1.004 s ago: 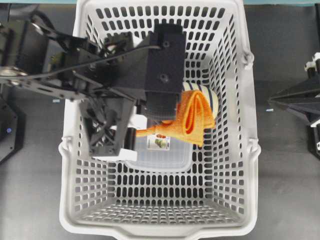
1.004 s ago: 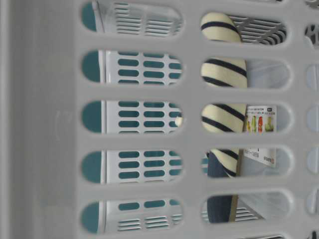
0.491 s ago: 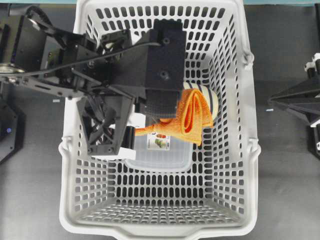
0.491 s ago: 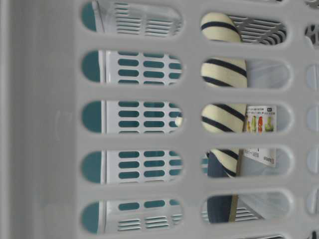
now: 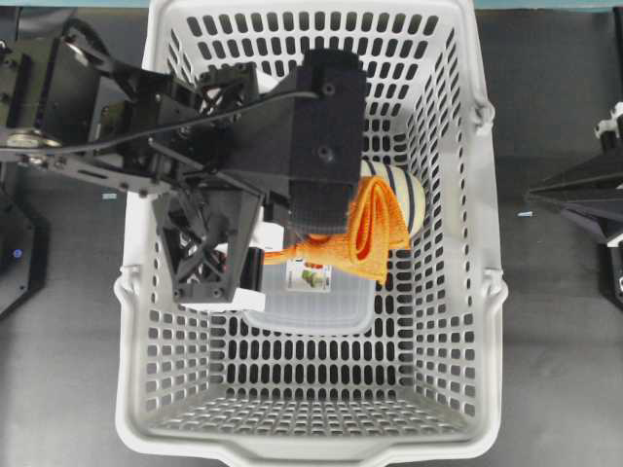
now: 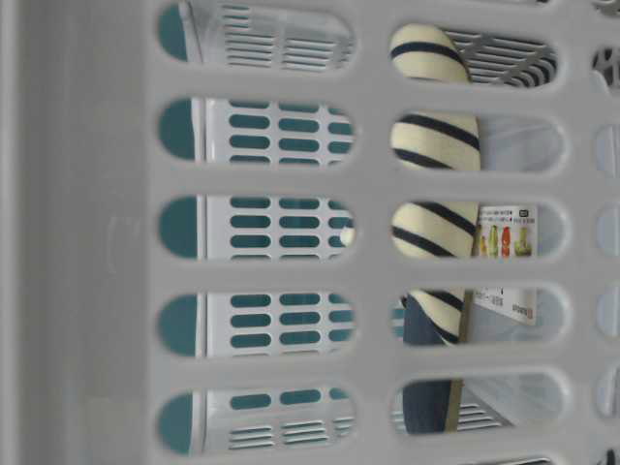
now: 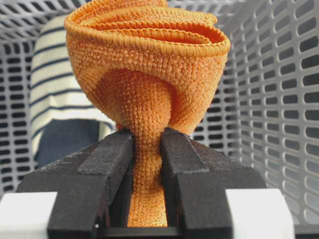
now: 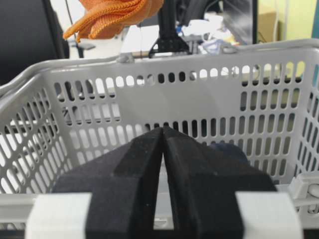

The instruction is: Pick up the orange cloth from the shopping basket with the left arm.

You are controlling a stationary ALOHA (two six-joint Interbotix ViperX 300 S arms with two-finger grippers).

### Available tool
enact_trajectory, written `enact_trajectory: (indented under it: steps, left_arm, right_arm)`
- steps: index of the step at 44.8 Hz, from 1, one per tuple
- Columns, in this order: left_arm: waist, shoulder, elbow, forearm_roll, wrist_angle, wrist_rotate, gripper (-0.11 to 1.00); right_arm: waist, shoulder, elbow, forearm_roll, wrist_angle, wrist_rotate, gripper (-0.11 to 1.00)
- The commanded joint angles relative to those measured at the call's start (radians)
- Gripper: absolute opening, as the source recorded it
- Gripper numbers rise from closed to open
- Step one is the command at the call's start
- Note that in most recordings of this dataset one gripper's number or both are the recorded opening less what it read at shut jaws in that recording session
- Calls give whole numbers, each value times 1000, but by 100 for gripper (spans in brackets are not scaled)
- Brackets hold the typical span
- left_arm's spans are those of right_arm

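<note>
On the dark table, the basket fills the overhead view, and the left arm reaches over it. Its end effector is clamped on a narrow bunch of the cloth, which hangs above the rim in the right wrist view. So thin a pinch could slip, dropping the cloth back in. Beneath lie a striped slipper and a clear labelled box; neither blocks a lift. The right end effector rests closed and empty outside the basket.
</note>
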Motion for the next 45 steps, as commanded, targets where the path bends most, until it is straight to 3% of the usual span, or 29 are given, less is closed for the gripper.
enact_trajectory:
  steps: [1,45]
  left_arm:
    - [2,-11,-9,3,-3,-2,14]
    - [2,2,2,3,0,-3,14]
  right_arm:
    - [2,6,-6,3,-5,2,0]
    - [2,-9,-8,3,-3,2,0]
